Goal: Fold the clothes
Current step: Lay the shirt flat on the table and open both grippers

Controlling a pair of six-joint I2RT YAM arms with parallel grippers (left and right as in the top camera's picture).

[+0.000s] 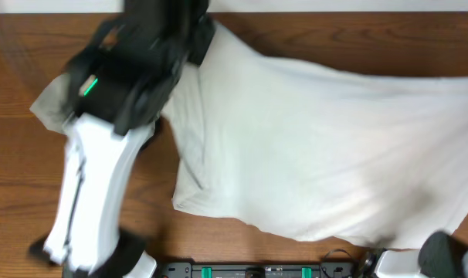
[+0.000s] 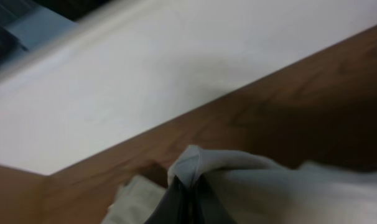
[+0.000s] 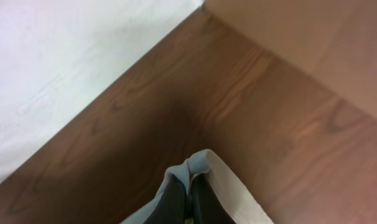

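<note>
Overhead: left gripper, right gripper pinch T-shirt edges; open table at left.

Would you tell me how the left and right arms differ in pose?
The left arm reaches across the table to its far side; the right arm sits at the near edge, barely in view. The left arm runs along the left of the T-shirt; the right arm is by its near right corner. Left gripper and right gripper both pinch T-shirt folds.

Overhead looks straight down at table, most of T-shirt in frame. Wrist cams sit close behind left gripper and right gripper, angled down along wood; all views share shirt and tabletop.
</note>
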